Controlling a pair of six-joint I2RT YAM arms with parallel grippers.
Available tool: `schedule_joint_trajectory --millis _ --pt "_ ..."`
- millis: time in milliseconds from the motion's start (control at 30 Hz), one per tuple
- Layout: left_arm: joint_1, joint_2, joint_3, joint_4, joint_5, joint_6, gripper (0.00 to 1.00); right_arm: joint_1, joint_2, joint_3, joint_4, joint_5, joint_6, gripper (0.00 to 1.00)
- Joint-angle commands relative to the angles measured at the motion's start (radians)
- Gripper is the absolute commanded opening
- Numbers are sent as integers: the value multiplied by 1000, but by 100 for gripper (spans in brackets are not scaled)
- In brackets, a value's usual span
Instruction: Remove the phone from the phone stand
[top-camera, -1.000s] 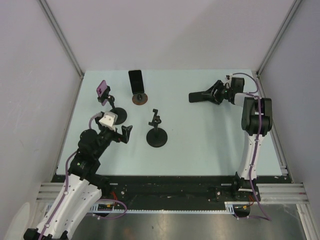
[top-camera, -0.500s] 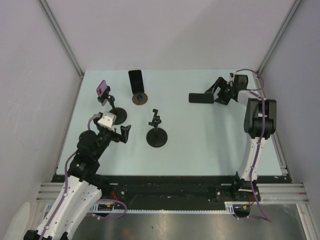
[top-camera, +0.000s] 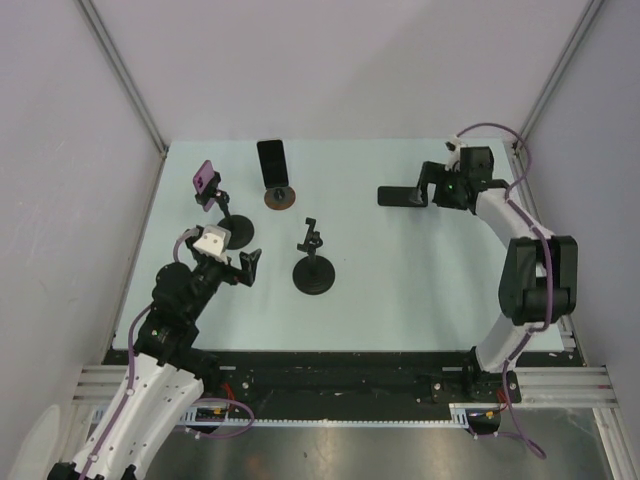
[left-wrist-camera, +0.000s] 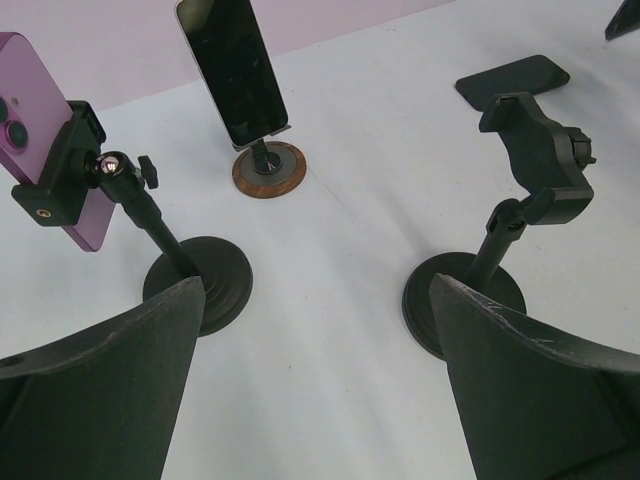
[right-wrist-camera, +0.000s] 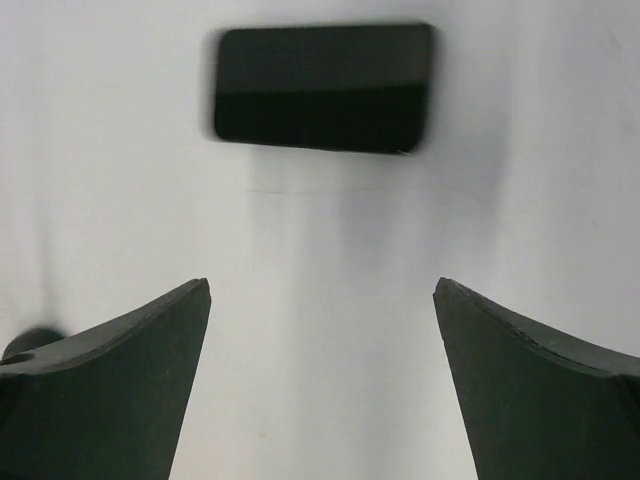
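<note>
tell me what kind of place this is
Likely a robot test cell: plain partition walls box in a pale table, a left arm and right arm mount at its near edge, with a purple phone clamped in a phone stand.

Purple phone (left-wrist-camera: 25, 90), black phone (right-wrist-camera: 325, 88), black clamp stand (left-wrist-camera: 530, 150), brown-rimmed base (left-wrist-camera: 269, 171), pale mint table (top-camera: 420, 270)

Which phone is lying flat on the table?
The black phone beside the right tool; the purple phone is clamped in a black stand, and the upright black phone sits on a brown-based stand.
</note>
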Motion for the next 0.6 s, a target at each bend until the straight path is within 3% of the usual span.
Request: schedule_joint_trajectory --millis 0,333,567 --pt "-16 -4 -5 28 -20 9 100 152 -221 -21 18 -29 -159 100" --pt "-53 -1 -1 28 -6 5 100 465 -396 -85 -7 -158 -345 100" --pt "-59 7 -3 28 -1 2 100 656 -363 -88 7 -177 -405 93"
